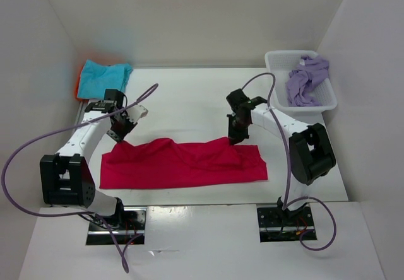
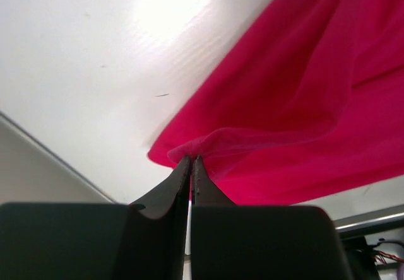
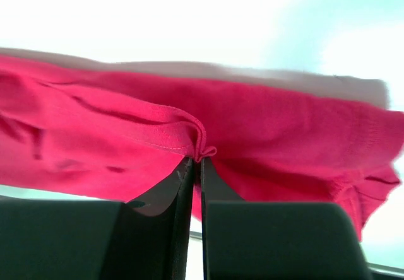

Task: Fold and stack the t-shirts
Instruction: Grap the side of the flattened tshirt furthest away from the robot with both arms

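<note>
Red shirt lies on the worktop as a long flattened band. Its long axis runs left to right, across in front of both arms. The near edge is straight; the far edge is humped and wrinkled from the middle towards the left.

Left end effector is at the shirt's far left corner. In the wrist view the jaws are closed tight on a small peak of red cloth, with the rest of the shirt trailing away to the right.

Right end effector is on the far edge, right of the middle. In the wrist view the jaws are drawn together with a nub of stitched hem pinched at the tips. I read this as a grip on the red shirt, a thin one.

Both holds are on the far long edge, so the body of the shirt lies towards the arm bases. Judgement: the next fold likely brings the far edge over towards the near edge, across the short axis. Each arm is nearer its own end. The right-hand end beyond the right grip is unheld and may lag.

Turquoise shirt sits on an orange shirt at the far left corner. Lavender shirt is bunched in the basket at far right, unfolded.
</note>
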Robot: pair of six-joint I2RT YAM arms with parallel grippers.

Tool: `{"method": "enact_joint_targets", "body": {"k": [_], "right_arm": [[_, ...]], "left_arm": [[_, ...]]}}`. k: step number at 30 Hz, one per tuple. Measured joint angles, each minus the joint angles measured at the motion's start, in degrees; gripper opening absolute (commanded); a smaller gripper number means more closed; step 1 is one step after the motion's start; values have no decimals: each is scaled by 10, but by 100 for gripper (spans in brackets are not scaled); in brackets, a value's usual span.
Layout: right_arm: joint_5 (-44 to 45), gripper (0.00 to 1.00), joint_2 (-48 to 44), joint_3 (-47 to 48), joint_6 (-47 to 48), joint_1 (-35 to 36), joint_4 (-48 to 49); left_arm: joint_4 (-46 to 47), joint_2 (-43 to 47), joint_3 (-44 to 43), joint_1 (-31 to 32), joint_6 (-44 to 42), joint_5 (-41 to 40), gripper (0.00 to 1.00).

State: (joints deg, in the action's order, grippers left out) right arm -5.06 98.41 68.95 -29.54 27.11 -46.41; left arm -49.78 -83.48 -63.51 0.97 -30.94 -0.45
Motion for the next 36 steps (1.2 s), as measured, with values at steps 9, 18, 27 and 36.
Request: {"method": "enact_joint_targets", "body": {"k": [9, 18, 27, 36], "right_arm": [[45, 1, -1, 129, 27, -15, -35], [76, 1, 96, 306, 67, -81, -37], [94, 1, 169, 419, 88, -82, -34], [72, 0, 163, 406, 100, -82, -21]], "left_arm": [[75, 3, -33, -23, 13, -63, 0], [196, -27, -74, -62, 29, -94, 0], [256, -57, -76, -80, 36, -96, 0], [284, -57, -55, -82, 26, -85, 0]]}}
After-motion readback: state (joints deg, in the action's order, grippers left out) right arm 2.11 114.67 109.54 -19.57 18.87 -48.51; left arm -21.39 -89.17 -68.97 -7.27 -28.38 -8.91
